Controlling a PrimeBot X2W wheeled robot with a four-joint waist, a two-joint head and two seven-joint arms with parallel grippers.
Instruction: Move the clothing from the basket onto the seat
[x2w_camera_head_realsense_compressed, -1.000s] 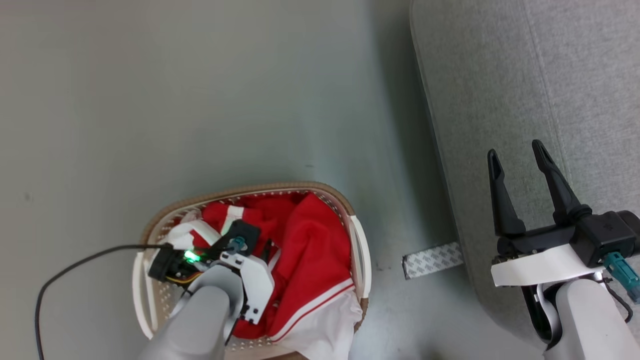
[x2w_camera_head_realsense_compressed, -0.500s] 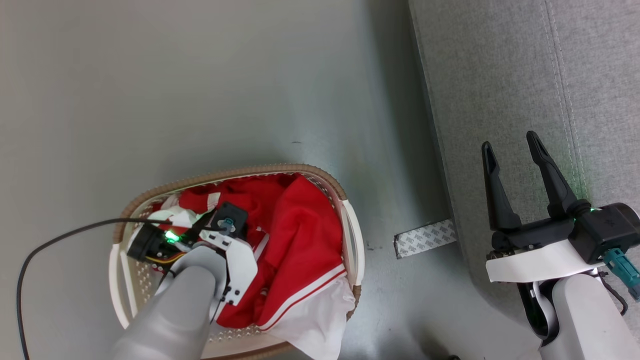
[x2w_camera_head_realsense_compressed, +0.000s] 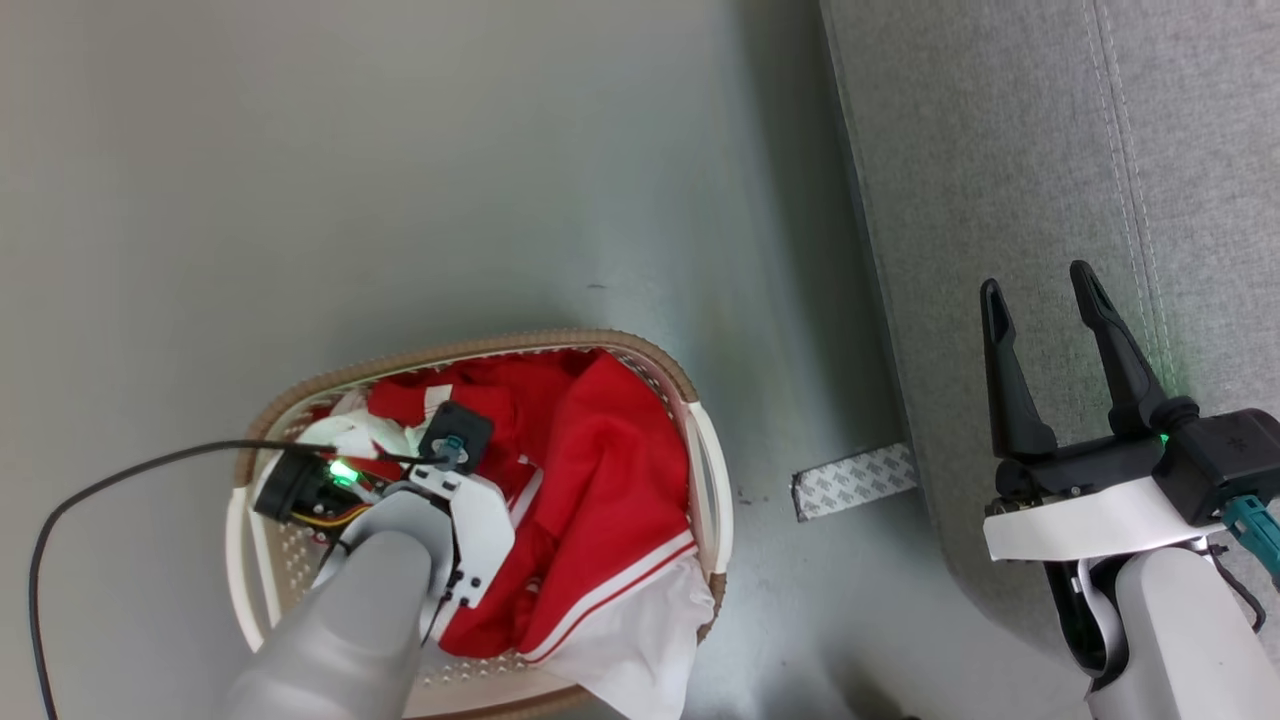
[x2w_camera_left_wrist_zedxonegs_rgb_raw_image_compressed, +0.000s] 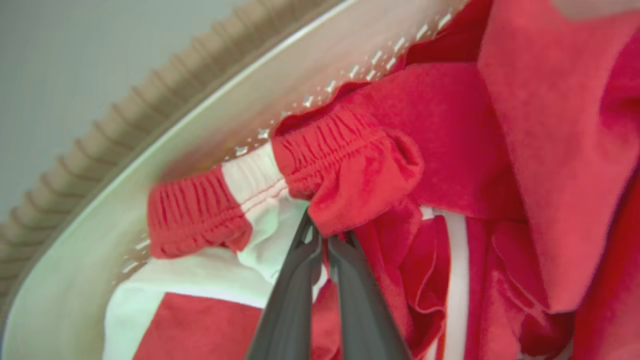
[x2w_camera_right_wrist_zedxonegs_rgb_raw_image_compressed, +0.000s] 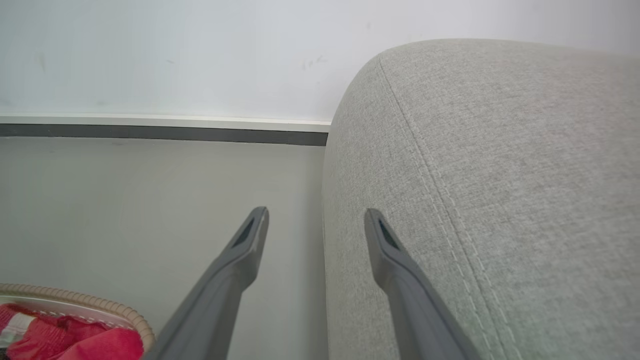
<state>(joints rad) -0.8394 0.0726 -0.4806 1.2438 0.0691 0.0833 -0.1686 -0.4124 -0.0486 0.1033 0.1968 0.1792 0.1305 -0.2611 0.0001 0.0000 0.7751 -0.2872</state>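
Observation:
The clothing (x2w_camera_head_realsense_compressed: 610, 450), bright red with white stripes and a white panel, lies heaped in the oval basket (x2w_camera_head_realsense_compressed: 480, 345) on the floor at lower left. My left arm reaches down into the basket, and its wrist (x2w_camera_head_realsense_compressed: 465, 500) hides the fingers from the head view. In the left wrist view my left gripper (x2w_camera_left_wrist_zedxonegs_rgb_raw_image_compressed: 320, 237) is shut on a fold of the red clothing (x2w_camera_left_wrist_zedxonegs_rgb_raw_image_compressed: 450, 125) just below its ribbed waistband, close to the basket wall (x2w_camera_left_wrist_zedxonegs_rgb_raw_image_compressed: 200, 130). My right gripper (x2w_camera_head_realsense_compressed: 1035, 280) stands open and empty over the edge of the grey seat (x2w_camera_head_realsense_compressed: 1000, 150). The right wrist view shows the right gripper (x2w_camera_right_wrist_zedxonegs_rgb_raw_image_compressed: 316, 214) beside the seat (x2w_camera_right_wrist_zedxonegs_rgb_raw_image_compressed: 475, 150).
A patterned strip of tape (x2w_camera_head_realsense_compressed: 853, 480) lies on the grey floor between basket and seat. A black cable (x2w_camera_head_realsense_compressed: 120, 475) loops left from my left wrist. In the right wrist view a white wall with a dark baseboard (x2w_camera_right_wrist_zedxonegs_rgb_raw_image_compressed: 150, 134) lies beyond the floor.
My left gripper has shut on the clothing and the white cloth by its wrist has bunched up. The head camera shifted early on. The right gripper has stayed about in place.

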